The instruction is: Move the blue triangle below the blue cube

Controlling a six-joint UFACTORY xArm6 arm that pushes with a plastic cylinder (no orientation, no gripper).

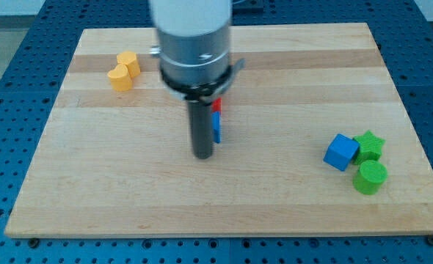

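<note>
The blue cube (340, 152) sits at the view's right on the wooden board (290, 88). A blue block (217, 127), mostly hidden behind the rod, shows as a thin strip at the board's middle; its shape cannot be made out. A red block (217, 105) peeks out just above it. My tip (203, 155) rests on the board just left of and slightly below the blue strip, far to the left of the blue cube.
A green star (369, 144) touches the blue cube's right side, with a green cylinder (369, 177) below it. Two yellow blocks (123, 70) sit together at the view's top left. The arm's grey body (194, 37) hides the board's top middle.
</note>
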